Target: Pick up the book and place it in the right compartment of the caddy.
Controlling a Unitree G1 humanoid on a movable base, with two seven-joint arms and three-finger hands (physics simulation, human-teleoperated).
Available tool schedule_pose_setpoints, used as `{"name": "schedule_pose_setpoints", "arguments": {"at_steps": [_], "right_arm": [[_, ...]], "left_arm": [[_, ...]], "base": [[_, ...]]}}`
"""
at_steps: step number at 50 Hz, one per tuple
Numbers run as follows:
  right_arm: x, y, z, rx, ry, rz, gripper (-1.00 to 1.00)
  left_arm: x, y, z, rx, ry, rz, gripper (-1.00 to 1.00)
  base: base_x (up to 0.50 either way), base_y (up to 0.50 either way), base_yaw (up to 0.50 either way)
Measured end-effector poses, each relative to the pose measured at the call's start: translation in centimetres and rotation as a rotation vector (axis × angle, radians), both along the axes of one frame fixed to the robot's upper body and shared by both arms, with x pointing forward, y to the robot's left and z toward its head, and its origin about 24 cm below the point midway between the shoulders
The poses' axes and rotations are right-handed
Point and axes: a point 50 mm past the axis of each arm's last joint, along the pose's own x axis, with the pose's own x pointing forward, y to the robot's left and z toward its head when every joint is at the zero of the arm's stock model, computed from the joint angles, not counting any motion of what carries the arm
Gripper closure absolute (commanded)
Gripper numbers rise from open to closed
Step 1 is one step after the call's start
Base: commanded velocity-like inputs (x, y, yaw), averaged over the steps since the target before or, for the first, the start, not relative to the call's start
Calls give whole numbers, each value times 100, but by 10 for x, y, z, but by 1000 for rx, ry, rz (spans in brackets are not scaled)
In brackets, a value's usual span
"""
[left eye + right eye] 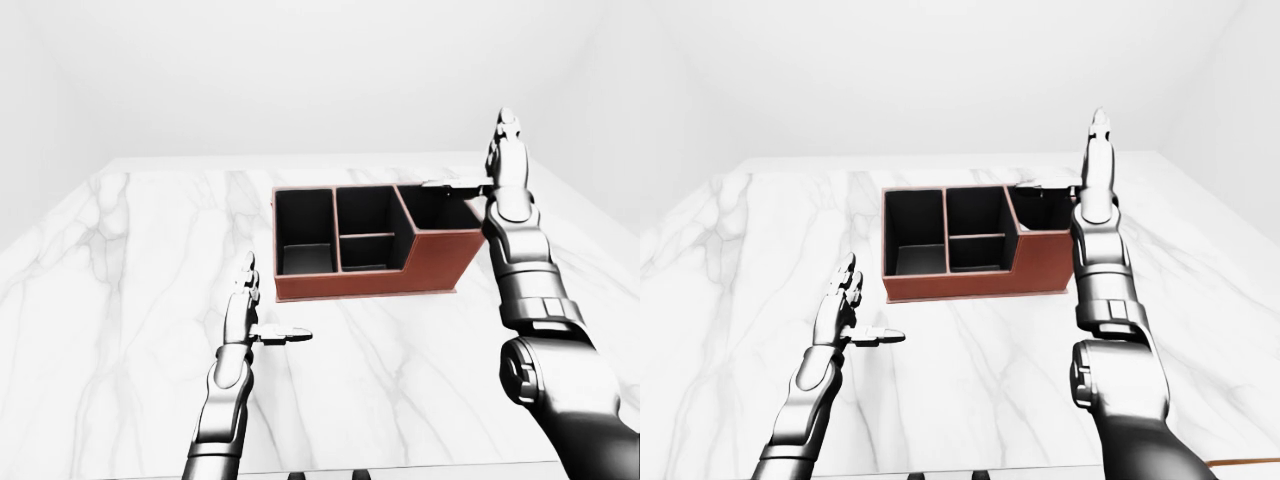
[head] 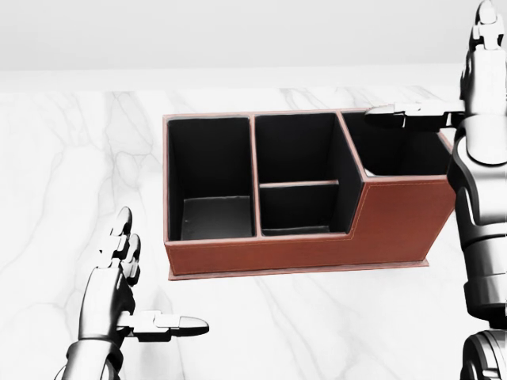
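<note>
Book is showing only as a white sliver inside the caddy, w/ marble tabletop (image 2: pixel 333 332) carrying the brown caddy (image 2: pixel 317 237), right robot hand (image 2: pixel 455 95) hanging spread above its right compartment (image 2: pixel 400 150), left robot hand (image 2: pixel 131 293) hovering spread nr bottom-left.

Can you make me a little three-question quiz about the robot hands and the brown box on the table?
1. True or false: the right hand has its fingers closed round the book.
2. How many compartments can you count in the caddy?
3. Which hand hovers low over the marble table, away from the caddy? A) the left hand B) the right hand

Key:
1. False. The right hand is open and empty, raised by the caddy's right end, with one finger reaching over the right compartment. Only the book's white edge can be seen; that compartment's inside is otherwise dark.
2. Four: one left, two in the middle, one right.
3. A. Its fingers are spread open.
</note>
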Motion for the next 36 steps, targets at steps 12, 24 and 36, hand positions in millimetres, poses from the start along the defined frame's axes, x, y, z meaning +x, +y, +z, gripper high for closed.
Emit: {"name": "schedule_pose_setpoints", "arguments": {"at_steps": [12,24,36], "right_arm": [[-25,14,52,-34,-278,82,-100],[-71,30,100,-57,-574,168,-100],[-137,43,133,-58,-884,262,-100]], "left_arm": [[0,0,0,0,0,0,-100],[0,0,0,0,0,0,-100],[0,0,-1,1,0,0,-100]], "base": [[0,0,0],[0,0,0],[0,0,0]]}}
